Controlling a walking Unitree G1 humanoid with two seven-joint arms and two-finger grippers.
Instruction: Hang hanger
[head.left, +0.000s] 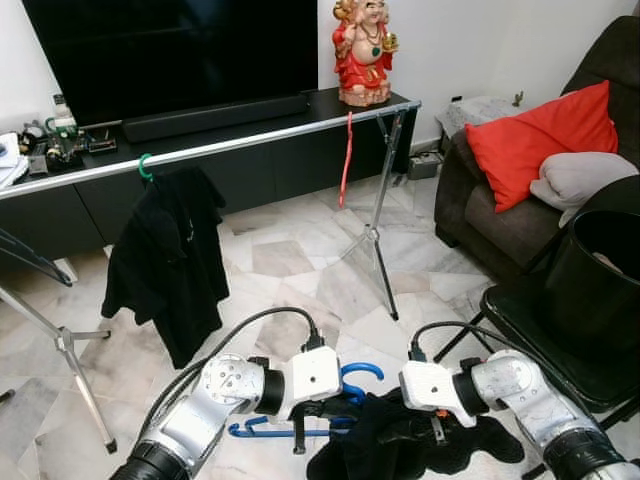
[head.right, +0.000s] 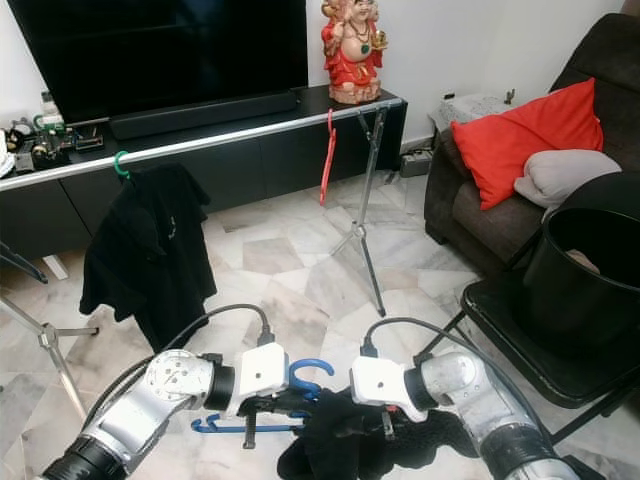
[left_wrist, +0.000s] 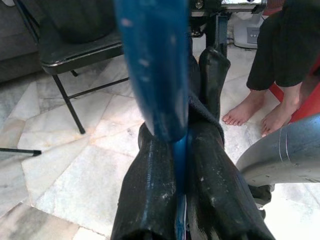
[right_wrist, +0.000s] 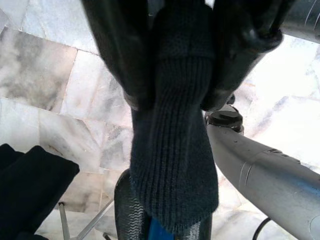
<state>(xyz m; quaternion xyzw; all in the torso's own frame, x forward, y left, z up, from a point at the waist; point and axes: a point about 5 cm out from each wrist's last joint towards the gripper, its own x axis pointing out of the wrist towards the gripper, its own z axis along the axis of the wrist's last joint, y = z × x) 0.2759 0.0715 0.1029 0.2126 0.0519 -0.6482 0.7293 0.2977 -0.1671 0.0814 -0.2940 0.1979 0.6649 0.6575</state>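
We find the left gripper clamped on the blue hanger low before the robot; the right gripper pinches the dark garment beside it

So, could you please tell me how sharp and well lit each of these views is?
Both eye views: evenly lit, sharp, glare only along the steel rail. Left wrist view: the blue hanger is blurred from closeness, the floor behind bright. Right wrist view: the knitted dark garment is crisp, the fingers in shade.
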